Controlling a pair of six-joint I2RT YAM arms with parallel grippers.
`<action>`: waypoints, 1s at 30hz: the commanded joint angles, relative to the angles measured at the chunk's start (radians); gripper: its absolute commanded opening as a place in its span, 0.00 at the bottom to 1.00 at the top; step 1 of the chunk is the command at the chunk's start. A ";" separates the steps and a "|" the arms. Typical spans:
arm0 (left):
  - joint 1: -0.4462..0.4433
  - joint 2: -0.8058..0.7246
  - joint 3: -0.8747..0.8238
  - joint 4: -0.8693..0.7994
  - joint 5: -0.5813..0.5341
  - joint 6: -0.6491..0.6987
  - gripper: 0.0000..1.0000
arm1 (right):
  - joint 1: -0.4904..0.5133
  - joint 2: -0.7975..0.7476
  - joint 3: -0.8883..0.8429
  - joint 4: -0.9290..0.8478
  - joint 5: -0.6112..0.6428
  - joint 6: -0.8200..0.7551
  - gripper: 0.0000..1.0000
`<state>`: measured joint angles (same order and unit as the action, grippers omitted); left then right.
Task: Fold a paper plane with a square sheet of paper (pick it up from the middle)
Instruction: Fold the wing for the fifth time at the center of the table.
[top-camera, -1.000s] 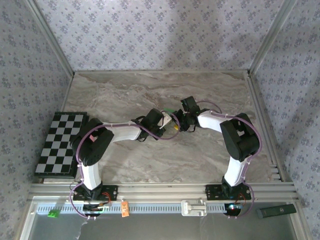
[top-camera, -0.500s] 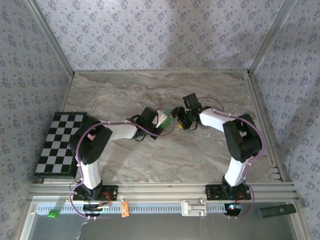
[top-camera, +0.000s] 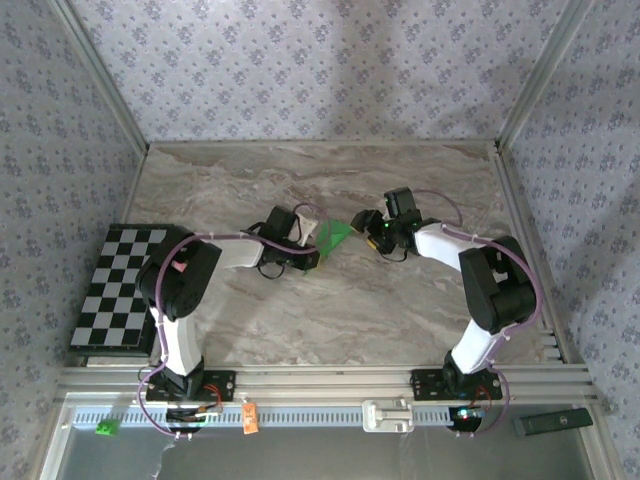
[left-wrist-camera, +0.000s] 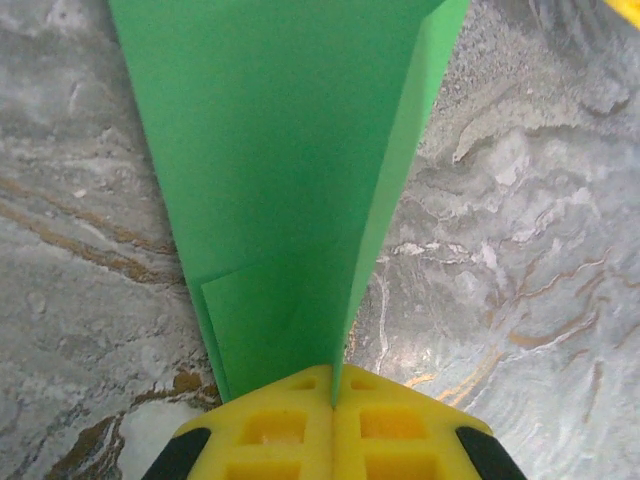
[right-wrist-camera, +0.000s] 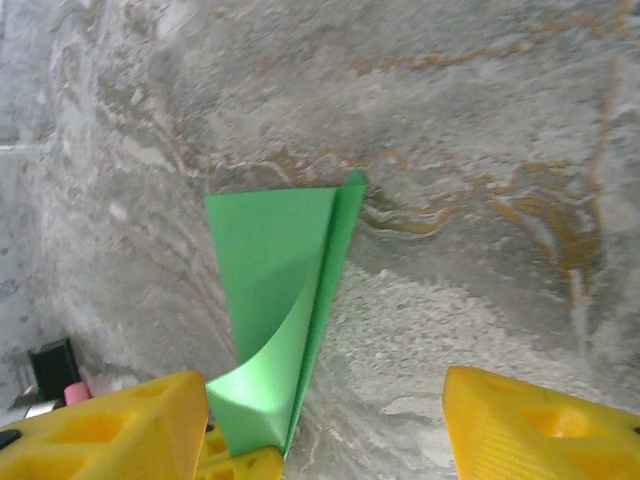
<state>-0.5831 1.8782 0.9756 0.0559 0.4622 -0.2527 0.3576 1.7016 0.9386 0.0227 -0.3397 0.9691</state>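
Green and partly folded, the sheet of paper (top-camera: 336, 234) sits mid-frame in the top view. The left pincer (left-wrist-camera: 332, 400) is clenched on its creased narrow end, while the right pincer (right-wrist-camera: 325, 405) stands open just beside it, grasping nothing. A mid-fold step seems to be in hand, and the next move likely calls for the right pincer to take the free flap and press a crease. The grey-brown marbled table (top-camera: 400, 300) lies beneath, with floral-papered walls (top-camera: 300, 70) around it and a checkered board (top-camera: 120, 285) at the frame's left.
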 joint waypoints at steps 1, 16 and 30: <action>0.018 0.030 0.043 -0.015 0.111 -0.102 0.00 | 0.002 0.000 -0.023 0.085 -0.074 -0.054 0.64; 0.038 0.063 0.059 -0.016 0.159 -0.216 0.00 | 0.056 0.152 0.028 0.250 -0.243 -0.093 0.46; 0.042 0.087 0.040 0.006 0.169 -0.235 0.07 | 0.091 0.268 0.116 0.265 -0.312 -0.093 0.34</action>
<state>-0.5446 1.9442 1.0172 0.0620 0.6174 -0.4847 0.4397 1.9442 1.0256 0.2825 -0.6201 0.8925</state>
